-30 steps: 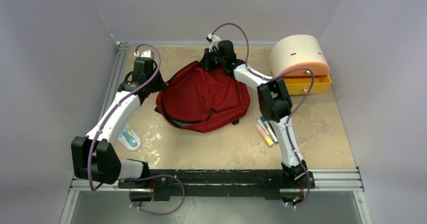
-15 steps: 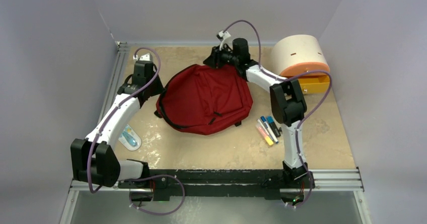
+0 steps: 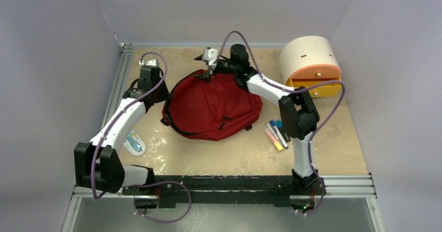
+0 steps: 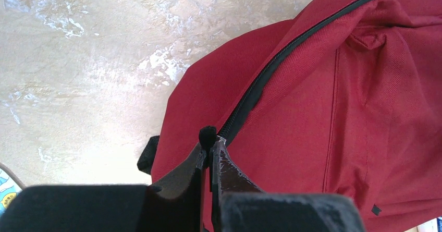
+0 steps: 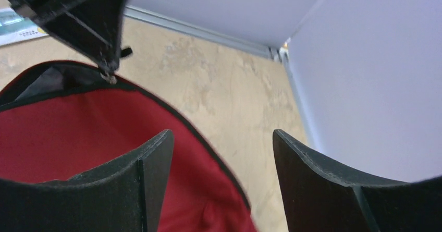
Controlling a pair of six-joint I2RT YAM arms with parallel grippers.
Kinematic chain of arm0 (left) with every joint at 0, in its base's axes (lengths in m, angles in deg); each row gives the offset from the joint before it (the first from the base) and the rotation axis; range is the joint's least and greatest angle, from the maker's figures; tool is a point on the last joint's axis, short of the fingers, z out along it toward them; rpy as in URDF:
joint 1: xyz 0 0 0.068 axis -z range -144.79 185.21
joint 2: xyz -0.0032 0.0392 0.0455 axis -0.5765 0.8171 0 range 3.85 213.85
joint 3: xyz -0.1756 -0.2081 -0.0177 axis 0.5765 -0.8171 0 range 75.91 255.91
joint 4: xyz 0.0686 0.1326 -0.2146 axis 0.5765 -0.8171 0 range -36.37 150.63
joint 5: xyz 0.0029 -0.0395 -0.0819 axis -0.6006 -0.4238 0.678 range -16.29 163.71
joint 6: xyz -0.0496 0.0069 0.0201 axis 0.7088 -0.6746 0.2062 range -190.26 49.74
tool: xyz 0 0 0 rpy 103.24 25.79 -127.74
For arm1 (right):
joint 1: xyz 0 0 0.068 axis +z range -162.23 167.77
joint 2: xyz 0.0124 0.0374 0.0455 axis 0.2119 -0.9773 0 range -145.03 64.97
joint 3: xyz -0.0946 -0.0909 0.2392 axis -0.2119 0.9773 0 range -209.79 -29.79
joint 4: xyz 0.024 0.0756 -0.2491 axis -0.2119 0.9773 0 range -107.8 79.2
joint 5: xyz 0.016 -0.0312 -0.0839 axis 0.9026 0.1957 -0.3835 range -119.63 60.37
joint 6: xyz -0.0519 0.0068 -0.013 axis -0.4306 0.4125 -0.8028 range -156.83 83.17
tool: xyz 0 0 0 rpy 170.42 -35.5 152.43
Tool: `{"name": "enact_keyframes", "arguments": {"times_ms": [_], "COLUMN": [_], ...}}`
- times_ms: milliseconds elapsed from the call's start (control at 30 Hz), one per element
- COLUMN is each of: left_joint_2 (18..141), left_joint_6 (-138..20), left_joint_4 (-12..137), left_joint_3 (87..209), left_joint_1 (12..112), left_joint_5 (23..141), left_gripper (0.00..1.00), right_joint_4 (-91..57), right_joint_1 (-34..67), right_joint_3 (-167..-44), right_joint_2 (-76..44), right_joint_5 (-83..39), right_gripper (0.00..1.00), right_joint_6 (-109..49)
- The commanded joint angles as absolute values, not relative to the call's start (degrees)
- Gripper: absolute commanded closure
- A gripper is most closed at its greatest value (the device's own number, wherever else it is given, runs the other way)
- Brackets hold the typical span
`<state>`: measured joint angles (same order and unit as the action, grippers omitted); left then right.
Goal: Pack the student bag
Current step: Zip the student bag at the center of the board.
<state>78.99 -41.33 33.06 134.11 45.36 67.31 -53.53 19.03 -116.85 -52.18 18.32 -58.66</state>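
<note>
light: bright, even, overhead | shadows: soft, faint | glare: pale sheen on table [image 4: 68, 28] | focus: right gripper [image 5: 221, 134] close, edges soft | top view: sharp

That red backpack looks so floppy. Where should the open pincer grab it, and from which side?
Probably the zippered rim at the far edge of the student bag, from above. The bag is limp, so broad cloth gives no hold, but the rim is a thin ridge that the open right pincer could straddle. The left pincer pinches the zippered rim at the left side.
</note>
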Motion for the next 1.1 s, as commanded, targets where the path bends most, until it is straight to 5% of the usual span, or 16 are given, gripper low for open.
{"name": "enact_keyframes", "arguments": {"times_ms": [0, 200, 900, 967, 1067], "left_joint_2": [77.88, 77.58, 76.44, 76.37, 76.06], "left_joint_6": [-41.08, -40.37, -39.83, -39.74, -39.50], "left_joint_4": [34.59, 34.53, 34.37, 34.35, 34.34], "left_joint_3": [134.18, 133.77, 132.53, 132.49, 132.38], "left_joint_1": [45.05, 45.05, 45.05, 45.05, 45.05], "left_joint_5": [67.27, 67.85, 69.13, 69.06, 68.88], "left_gripper": [1.00, 1.00, 1.00, 1.00, 1.00], "right_joint_4": [-33.98, -20.09, -14.93, -14.96, -15.94], "right_joint_1": [24.86, 28.44, 32.78, 33.02, 33.27], "right_joint_3": [-128.20, -136.36, -145.92, -146.79, -148.09], "right_joint_2": [-54.57, -59.91, -68.43, -69.21, -70.21], "right_joint_5": [19.65, 15.75, 8.54, 8.98, 8.79], "right_gripper": [0.28, 0.28, 0.34, 0.36, 0.53], "right_joint_6": [-84.92, -97.14, -98.27, -97.72, -95.74]}}
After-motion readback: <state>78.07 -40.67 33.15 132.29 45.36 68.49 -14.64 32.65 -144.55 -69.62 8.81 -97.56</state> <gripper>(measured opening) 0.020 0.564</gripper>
